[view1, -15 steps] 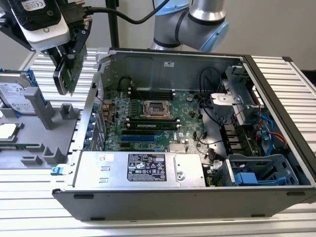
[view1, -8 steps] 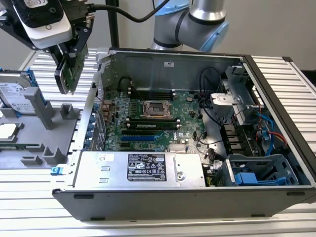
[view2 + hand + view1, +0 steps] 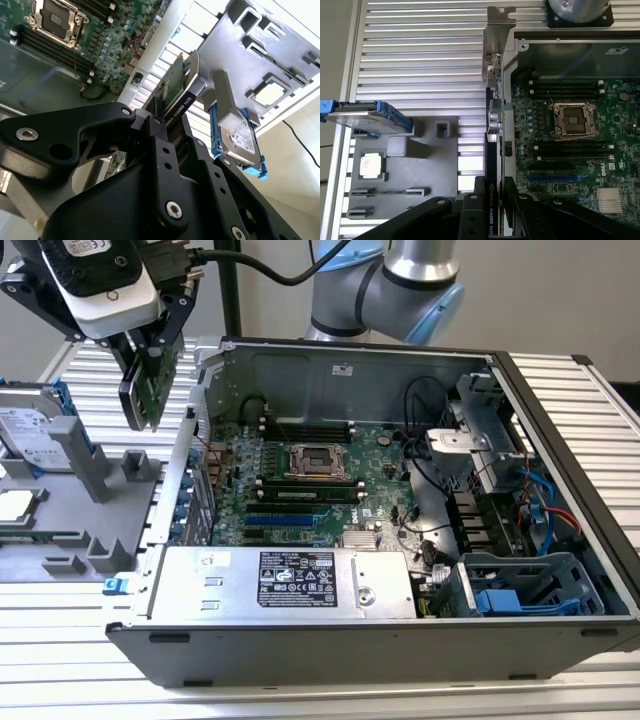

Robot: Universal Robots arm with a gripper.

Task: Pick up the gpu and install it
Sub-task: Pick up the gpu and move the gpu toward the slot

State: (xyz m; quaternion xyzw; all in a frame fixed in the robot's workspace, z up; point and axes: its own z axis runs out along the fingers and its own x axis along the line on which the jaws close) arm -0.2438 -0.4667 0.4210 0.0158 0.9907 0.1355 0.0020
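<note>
The gpu (image 3: 152,388), a slim green card with a black shroud, hangs in the air with my gripper (image 3: 143,343) shut on its upper edge. It is above the gap between the grey parts holder (image 3: 85,505) and the open computer case's (image 3: 330,360) wall, at the exterior view's left. The first wrist view has the gpu (image 3: 493,125) edge-on, its silver bracket (image 3: 496,30) at the far end, just outside the case wall. The gripper (image 3: 493,194) clamps it from both sides. The second wrist view shows the gpu (image 3: 176,92) between the fingers (image 3: 150,112). The motherboard (image 3: 300,475) lies inside the case.
A hard drive (image 3: 35,430) in a blue carrier stands on the grey holder, with a CPU chip (image 3: 372,165) lying beside it. Inside the case are the CPU socket (image 3: 317,460), memory sticks (image 3: 305,491), a power supply (image 3: 285,580), cables (image 3: 430,475) and drive cages (image 3: 525,585).
</note>
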